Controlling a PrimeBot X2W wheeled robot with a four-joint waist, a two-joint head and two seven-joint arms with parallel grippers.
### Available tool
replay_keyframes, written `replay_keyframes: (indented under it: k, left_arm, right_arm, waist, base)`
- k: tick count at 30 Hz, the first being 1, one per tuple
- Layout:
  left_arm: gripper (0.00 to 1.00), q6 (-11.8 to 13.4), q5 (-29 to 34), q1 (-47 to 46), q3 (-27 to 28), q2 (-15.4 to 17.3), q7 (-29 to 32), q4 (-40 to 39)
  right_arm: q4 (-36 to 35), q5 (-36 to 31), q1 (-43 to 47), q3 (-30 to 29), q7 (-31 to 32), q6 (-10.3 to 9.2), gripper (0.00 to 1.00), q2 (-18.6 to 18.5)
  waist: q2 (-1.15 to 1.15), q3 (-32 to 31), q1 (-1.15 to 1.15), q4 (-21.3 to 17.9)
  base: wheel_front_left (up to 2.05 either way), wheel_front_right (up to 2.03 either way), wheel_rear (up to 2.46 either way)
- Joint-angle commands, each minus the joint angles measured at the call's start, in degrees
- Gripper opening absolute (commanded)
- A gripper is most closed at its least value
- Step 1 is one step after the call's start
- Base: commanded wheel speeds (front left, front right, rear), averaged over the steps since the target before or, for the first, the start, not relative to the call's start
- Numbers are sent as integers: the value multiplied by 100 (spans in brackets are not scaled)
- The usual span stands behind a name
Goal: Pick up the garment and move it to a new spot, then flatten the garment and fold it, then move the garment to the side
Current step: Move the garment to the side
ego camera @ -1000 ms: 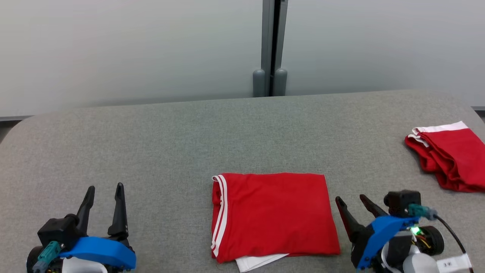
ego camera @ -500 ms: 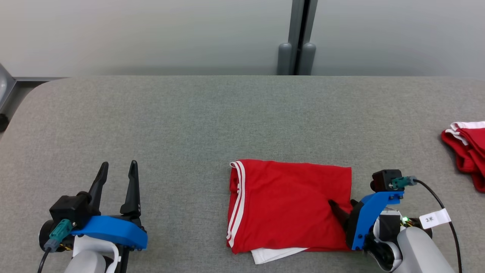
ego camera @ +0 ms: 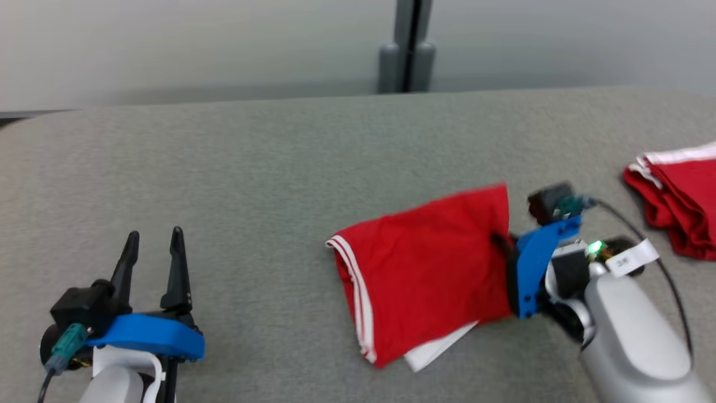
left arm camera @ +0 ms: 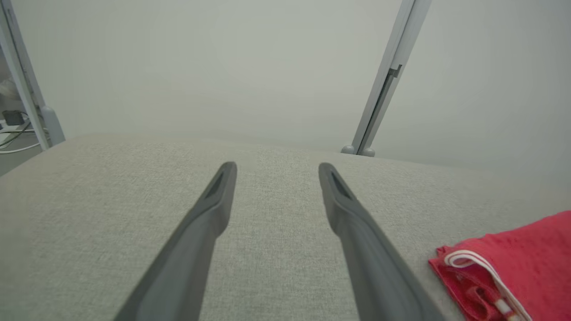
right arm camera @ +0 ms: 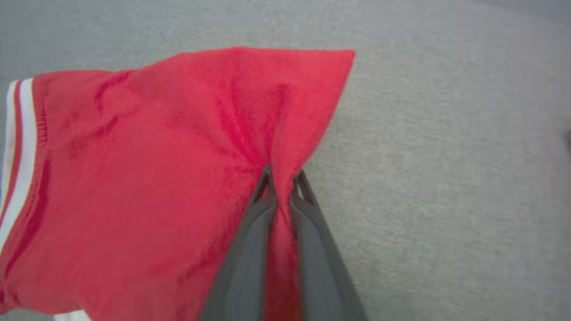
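The garment (ego camera: 430, 268) is a folded red piece with white stripes along its left edge, lying skewed on the grey table (ego camera: 268, 168). A white layer pokes out underneath at its near edge. My right gripper (ego camera: 499, 244) is shut on the garment's right edge; in the right wrist view the fingers (right arm camera: 267, 209) pinch a ridge of the garment (right arm camera: 147, 169), and its right side is lifted and creased. My left gripper (ego camera: 154, 246) stands open over bare table at the lower left, its fingers (left arm camera: 352, 214) well apart with nothing between them. The garment's striped corner (left arm camera: 499, 267) shows at the lower right there.
A second red garment with white trim (ego camera: 677, 196) lies crumpled near the table's right edge, just beyond my right arm. A grey post (ego camera: 405, 47) stands behind the table against a pale wall. Open grey table stretches between my left gripper and the garment.
My right gripper slid onto the garment's right edge and shut on it, and the garment now lies rotated. The head camera has also shifted. The left gripper stays open.
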Motion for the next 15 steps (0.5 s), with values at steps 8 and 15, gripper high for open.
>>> replay_keyframes:
  k: [8,15]
  left_arm:
    - [100,111,76,-199,198,236,-45,-420]
    - [100,206,190,-506,251,438,60,-885]
  right_arm:
    - [-959,483,-1291,918,433,0,0,-1683]
    - [-1375,906,-2144,1352,637,-1,0,-2924]
  waist:
    - [0,676,-1,-661]
    - [0,1306,-1,-1053]
  base:
    - [0,0,0]
    - [0,0,0]
